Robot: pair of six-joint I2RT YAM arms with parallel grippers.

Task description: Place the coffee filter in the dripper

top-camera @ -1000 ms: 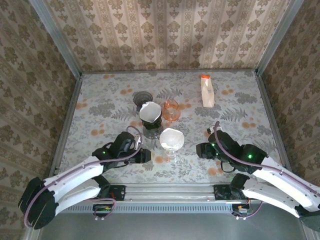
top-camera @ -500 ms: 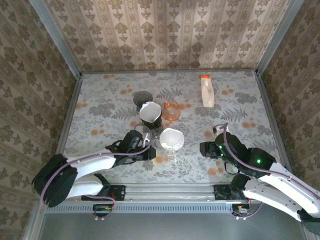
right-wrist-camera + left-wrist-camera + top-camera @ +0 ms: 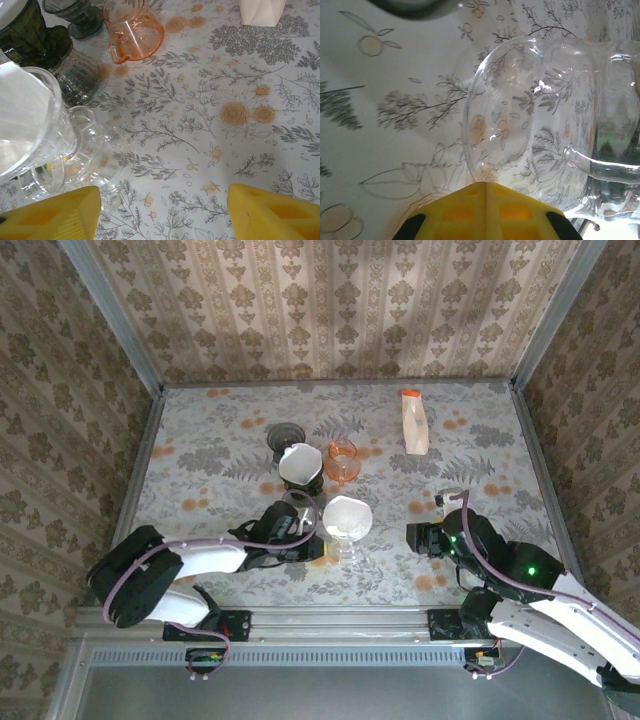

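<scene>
**Filter seated in the glass dripper; left arm closed at its foot**

The white coffee filter (image 3: 344,512) sits in the mouth of the clear glass dripper (image 3: 347,536), near the front middle of the table (image 3: 200,460). In the right wrist view its paper wall fills the glass cone at the left edge. The placing itself looks done, so I judge this to be the start of moving the dripper to the right.

The left gripper (image 3: 487,196) lies low at the dripper's base, its yellow jaws together with only a seam between them. The tip is right against the rim of the glass foot. The clear glass makes it hard to read whether that rim is pinched or merely touched.

The right gripper (image 3: 160,215) hangs well to the right of the dripper, jaws wide apart, holding nothing.

Just behind stand a dark dripper (image 3: 300,468) with its own paper, an orange cup (image 3: 342,458) and a filter pack (image 3: 414,423).

Next, the left arm probably keeps sliding the dripper gently to the right, since tall, light glass tips easily.
</scene>
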